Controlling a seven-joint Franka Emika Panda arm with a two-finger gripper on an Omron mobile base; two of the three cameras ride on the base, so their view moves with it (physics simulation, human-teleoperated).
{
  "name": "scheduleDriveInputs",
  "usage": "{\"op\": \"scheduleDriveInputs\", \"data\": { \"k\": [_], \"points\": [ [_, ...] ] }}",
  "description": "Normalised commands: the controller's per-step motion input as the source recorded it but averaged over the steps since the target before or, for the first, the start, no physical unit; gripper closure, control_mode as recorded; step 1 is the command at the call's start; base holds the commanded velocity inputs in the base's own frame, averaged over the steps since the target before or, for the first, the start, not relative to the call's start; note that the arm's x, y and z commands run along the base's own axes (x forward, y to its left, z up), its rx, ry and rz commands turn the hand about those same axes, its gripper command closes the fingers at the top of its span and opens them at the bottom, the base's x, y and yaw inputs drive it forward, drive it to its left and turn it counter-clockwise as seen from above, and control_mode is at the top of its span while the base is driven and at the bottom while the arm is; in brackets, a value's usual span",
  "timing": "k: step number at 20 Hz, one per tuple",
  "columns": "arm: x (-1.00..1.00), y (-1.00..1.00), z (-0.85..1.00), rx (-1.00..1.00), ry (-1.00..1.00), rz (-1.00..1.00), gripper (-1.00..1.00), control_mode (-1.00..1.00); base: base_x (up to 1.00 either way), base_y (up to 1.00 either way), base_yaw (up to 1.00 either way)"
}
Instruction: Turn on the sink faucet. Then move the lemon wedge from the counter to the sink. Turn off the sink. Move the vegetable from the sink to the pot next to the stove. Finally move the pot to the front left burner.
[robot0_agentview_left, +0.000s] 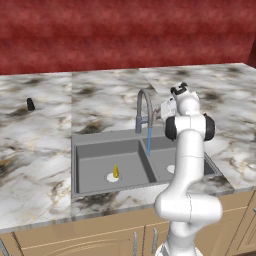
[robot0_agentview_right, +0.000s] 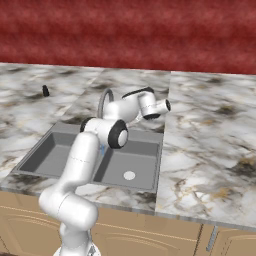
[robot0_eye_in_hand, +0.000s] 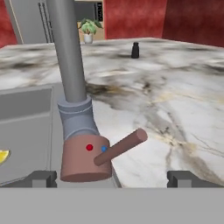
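Note:
The sink faucet (robot0_agentview_left: 143, 107) arches over the grey double-basin sink (robot0_agentview_left: 75, 165), and a thin blue stream of water (robot0_agentview_left: 148, 140) falls from its spout. My gripper (robot0_agentview_left: 161, 112) is open just right of the faucet's base. In the hand view, the fingertips (robot0_eye_in_hand: 43, 178) flank the reddish-brown faucet base (robot0_eye_in_hand: 83, 159), and its side lever (robot0_eye_in_hand: 124, 146) sticks out between them untouched. The lemon wedge (robot0_agentview_left: 116, 171) lies in the left basin by the white drain, also at the hand view's left edge (robot0_eye_in_hand: 2, 156). Marble counter (robot0_agentview_left: 40, 145) surrounds the sink.
A small black cone-shaped object (robot0_agentview_left: 31, 104) stands far left on the counter, also in the hand view (robot0_eye_in_hand: 135, 50). A red wall (robot0_agentview_left: 125, 30) backs the counter. Tan cabinet doors (robot0_agentview_left: 75, 240) run below. A potted plant (robot0_eye_in_hand: 89, 28) stands in the distance.

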Motion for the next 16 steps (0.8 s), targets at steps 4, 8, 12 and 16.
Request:
{"op": "scheduleDriveInputs", "data": {
  "k": [4,8,12,16],
  "points": [
    [0.00,0.03,0.00,0.00,0.00,0.06,-1.00,-1.00,0.00,0.00,0.00],
    [0.00,0.12,0.00,0.00,0.00,0.07,-1.00,-1.00,0.00,0.00,0.00],
    [0.00,0.20,0.00,0.00,0.00,0.06,-1.00,-1.00,0.00,0.00,0.00],
    [0.00,0.22,0.00,0.00,0.00,0.05,-1.00,-1.00,0.00,0.00,0.00]
  ]
}}
